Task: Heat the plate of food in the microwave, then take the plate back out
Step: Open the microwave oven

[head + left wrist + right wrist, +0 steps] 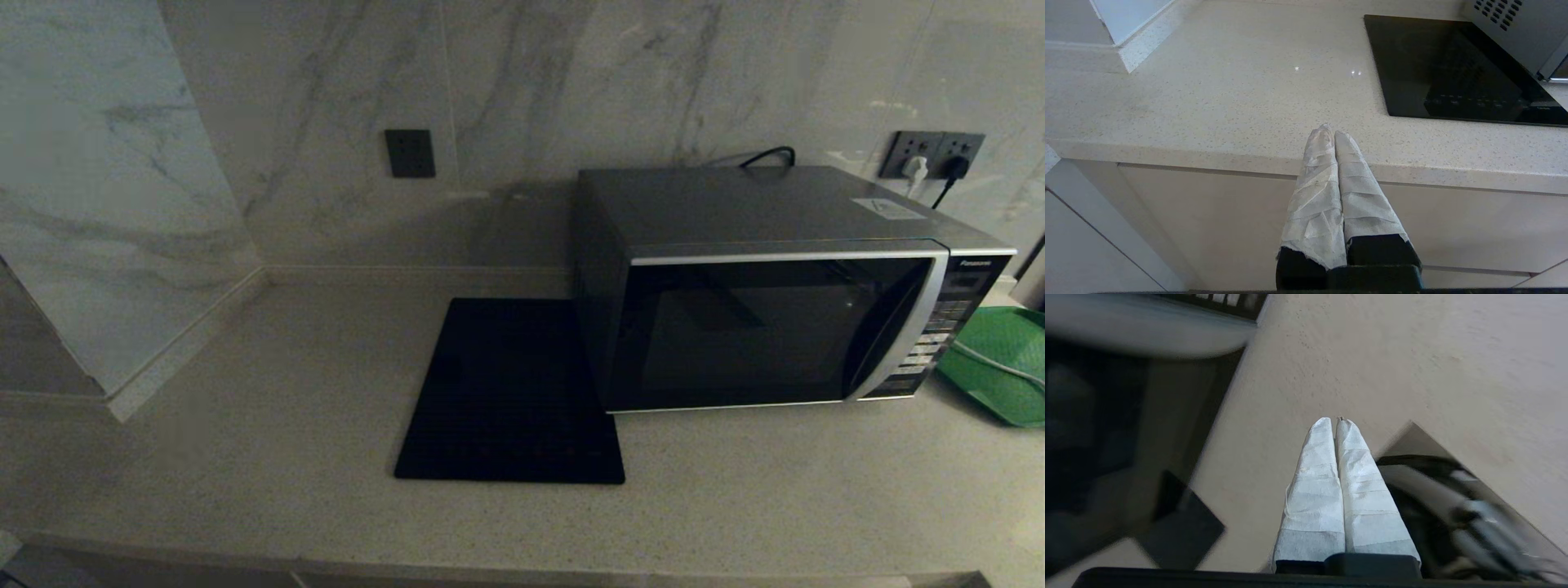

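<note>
The silver-grey microwave [775, 327] stands on the counter at the right with its dark glass door shut; I cannot see inside it. The plate of food is out of view. Neither gripper shows in the head view. In the left wrist view my left gripper [1329, 132] is shut on nothing, its cloth-wrapped fingers pressed together, and hangs in front of the counter's front edge [1208, 157], left of the microwave's corner [1515, 32]. In the right wrist view my right gripper [1336, 421] is also shut and empty, over bare counter beside a blurred dark and silver shape [1147, 330].
A flat black square cooktop [510, 392] lies just left of the microwave, also seen from the left wrist. A green tray [1000, 367] sits at the far right. Marble walls close the back and left, with plugged sockets [931, 155].
</note>
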You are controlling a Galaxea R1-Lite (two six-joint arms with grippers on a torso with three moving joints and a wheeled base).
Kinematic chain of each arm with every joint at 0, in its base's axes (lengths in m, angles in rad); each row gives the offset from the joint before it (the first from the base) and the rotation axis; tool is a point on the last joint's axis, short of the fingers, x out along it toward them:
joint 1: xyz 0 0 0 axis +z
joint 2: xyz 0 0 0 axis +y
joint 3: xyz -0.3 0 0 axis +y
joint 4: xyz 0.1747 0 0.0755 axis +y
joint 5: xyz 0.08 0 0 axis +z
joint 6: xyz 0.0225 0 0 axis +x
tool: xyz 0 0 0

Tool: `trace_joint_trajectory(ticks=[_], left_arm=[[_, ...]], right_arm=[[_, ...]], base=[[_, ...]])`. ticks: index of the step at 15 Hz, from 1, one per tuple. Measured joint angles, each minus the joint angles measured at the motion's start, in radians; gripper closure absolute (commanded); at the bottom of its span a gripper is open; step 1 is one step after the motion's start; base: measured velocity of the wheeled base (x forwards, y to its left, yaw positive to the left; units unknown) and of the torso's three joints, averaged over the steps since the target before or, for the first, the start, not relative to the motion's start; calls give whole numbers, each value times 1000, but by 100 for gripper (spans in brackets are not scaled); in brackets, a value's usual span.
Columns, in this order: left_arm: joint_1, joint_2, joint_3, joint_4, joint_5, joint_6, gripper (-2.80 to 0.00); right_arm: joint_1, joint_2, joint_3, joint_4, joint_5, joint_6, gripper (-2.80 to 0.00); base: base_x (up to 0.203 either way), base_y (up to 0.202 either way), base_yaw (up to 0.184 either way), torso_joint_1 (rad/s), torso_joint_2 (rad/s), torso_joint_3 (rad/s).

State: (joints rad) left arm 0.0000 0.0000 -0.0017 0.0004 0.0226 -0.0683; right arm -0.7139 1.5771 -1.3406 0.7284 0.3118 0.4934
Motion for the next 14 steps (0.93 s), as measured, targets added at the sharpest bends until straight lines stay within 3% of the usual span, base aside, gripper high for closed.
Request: trace_joint_trajectory(ticks=[3, 7, 9, 12, 14], left_arm=[[0, 0, 0, 0, 0, 0, 0], [0, 0, 0, 0, 0, 0, 0], [0, 0, 0, 0, 0, 0, 0], [0, 0, 0, 0, 0, 0, 0], [0, 0, 0, 0, 0, 1, 0]], right_arm=[[-82, 152, 40, -139, 130, -8, 0], [-120, 373, 60, -368, 240, -3, 0], [-111, 458, 60, -433, 262, 27, 0], [-50, 540, 62, -553, 265, 150, 0], [-3, 567, 61, -568, 264, 182, 0]], base=[[0, 0, 0, 0, 0, 0], [0, 0, 0, 0, 0, 0], [0, 0, 0, 0, 0, 0], [0, 0, 0, 0, 0, 0], [0, 0, 0, 0, 0, 0]])
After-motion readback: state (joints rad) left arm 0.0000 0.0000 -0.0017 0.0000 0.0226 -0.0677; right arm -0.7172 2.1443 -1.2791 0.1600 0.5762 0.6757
